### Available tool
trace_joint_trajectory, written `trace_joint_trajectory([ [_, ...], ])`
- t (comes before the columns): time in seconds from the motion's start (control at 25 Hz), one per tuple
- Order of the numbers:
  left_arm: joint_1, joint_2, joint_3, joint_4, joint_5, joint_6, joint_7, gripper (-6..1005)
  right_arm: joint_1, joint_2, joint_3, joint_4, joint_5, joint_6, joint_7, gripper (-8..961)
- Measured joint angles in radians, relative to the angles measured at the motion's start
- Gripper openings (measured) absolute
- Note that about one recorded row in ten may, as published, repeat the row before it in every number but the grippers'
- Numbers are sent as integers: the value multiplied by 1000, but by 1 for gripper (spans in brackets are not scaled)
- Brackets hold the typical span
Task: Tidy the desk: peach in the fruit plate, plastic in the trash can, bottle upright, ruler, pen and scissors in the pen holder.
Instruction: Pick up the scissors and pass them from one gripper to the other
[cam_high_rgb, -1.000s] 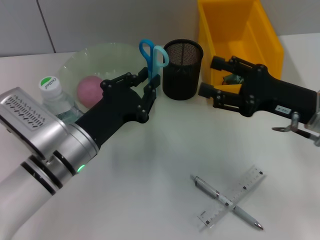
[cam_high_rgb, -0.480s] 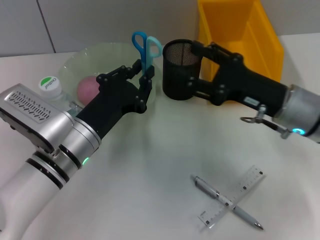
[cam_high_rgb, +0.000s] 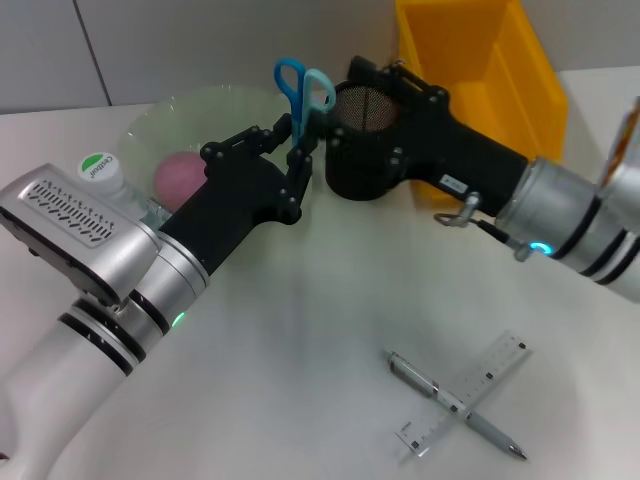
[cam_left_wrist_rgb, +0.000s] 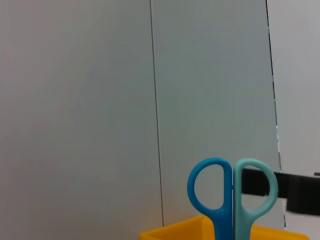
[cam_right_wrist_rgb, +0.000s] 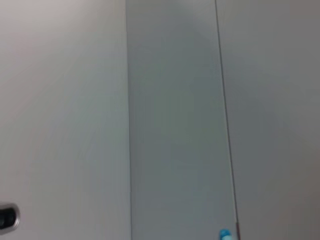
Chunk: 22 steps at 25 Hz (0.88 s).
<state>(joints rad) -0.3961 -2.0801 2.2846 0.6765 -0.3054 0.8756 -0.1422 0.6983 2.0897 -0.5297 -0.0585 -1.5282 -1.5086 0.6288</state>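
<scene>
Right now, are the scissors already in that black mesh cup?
Not yet. The left gripper holds the scissors upright, handles up, beside the pen holder, which the open right gripper reaches over.

There is one pair of scissors (cam_high_rgb: 304, 96), one mesh pen holder (cam_high_rgb: 362, 150), one yellow bin (cam_high_rgb: 480, 70), one pale green plate (cam_high_rgb: 175, 125) with one pink peach (cam_high_rgb: 178, 180) in it, and one bottle (cam_high_rgb: 100, 175) with a green cap. On the table (cam_high_rgb: 300, 380) lie one pen (cam_high_rgb: 400, 368) and one clear ruler (cam_high_rgb: 500, 362). Two robot grippers are in view, the left gripper (cam_high_rgb: 290, 165) and the right gripper (cam_high_rgb: 385, 100).
</scene>
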Motion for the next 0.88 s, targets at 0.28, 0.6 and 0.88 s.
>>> trace_joint_trajectory([
  [0.28,-9,0,1,-1,-15,-5,0,224,36,3,15,61,1,40,-69,775],
  [0.6,-6,0,4,-5,-25,-6,1,230,61,3,57,104,2,64,-102,774],
  [0.88,-3,0,12,-6,-26,-6,1,236,67,3,61,123,2,66,-114,773],
])
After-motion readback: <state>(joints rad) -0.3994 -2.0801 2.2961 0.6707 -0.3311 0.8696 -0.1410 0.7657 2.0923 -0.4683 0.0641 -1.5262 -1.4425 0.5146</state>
